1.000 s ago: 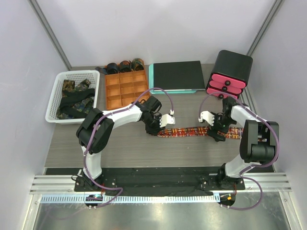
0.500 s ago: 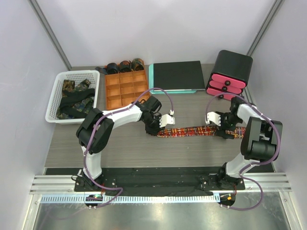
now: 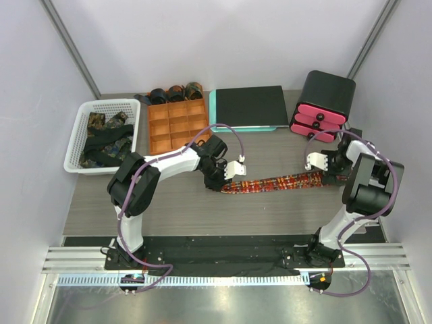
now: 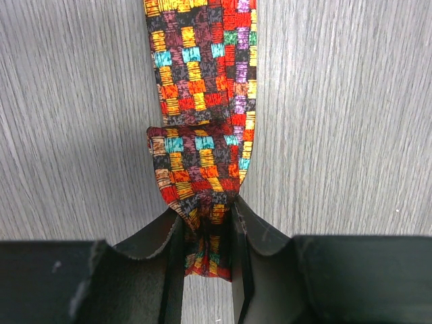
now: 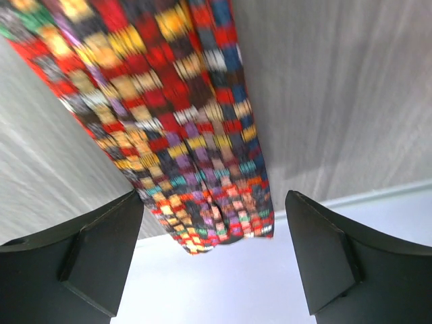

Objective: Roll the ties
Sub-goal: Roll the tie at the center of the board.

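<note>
Left gripper jaws are nearly closed, pinching the folded narrow end of the tie. Right gripper jaws stand wide and hold nothing; the tie's wide end lies between them. The right arm has shifted outward along the tie, which now lies straight, ready for rolling.

Left fingers narrow, right fingers wide

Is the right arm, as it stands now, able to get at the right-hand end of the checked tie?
Probably yes. The right gripper is open, with one finger on each side of the end of the checked tie, near the edge of the table. The tie lies between them.
</note>
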You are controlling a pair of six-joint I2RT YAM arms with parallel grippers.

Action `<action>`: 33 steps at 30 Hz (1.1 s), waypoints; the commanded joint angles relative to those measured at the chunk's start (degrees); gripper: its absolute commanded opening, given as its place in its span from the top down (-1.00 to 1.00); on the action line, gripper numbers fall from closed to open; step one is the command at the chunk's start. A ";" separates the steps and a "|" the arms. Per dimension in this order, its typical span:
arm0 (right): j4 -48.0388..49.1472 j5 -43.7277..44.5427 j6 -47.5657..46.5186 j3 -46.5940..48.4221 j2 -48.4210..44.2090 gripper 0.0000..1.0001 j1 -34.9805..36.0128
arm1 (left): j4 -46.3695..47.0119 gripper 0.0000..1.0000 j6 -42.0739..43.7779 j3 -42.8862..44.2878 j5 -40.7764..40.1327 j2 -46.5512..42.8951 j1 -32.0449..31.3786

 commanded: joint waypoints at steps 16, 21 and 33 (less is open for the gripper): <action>-4.55 -48.01 94.61 24.13 8.76 -0.99 2.78 | -1.10 0.67 -1.22 1.32 0.76 0.94 0.15; 15.09 -50.09 115.42 12.77 4.73 -0.99 6.81 | -0.83 0.67 -2.01 2.12 0.49 1.83 0.24; 46.66 -38.31 142.08 -19.95 -14.10 -0.88 25.09 | -0.13 0.67 -2.89 1.85 0.76 1.83 0.23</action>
